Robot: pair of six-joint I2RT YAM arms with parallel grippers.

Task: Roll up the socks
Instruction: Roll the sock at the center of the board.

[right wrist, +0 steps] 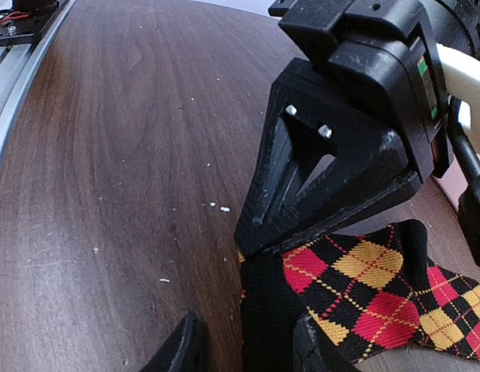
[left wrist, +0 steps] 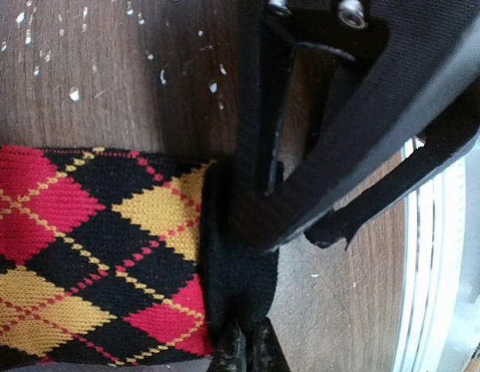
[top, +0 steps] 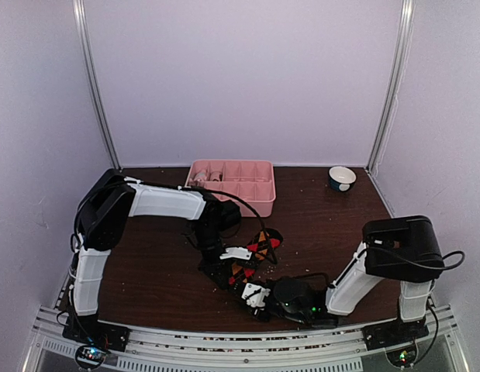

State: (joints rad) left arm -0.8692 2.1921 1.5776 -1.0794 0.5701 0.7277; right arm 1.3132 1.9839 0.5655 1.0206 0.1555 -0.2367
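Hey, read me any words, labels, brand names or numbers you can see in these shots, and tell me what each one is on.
No text can be read in any view.
Argyle sock: diamond pattern only, no lettering.
Pink tray and bowl: no markings show.
Small boards at the arm bases: too small to tell whether anything is printed.

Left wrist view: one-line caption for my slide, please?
Left pincer pinches the black cuff of the argyle sock on the wooden table, the open right pincer straddling the same cuff.
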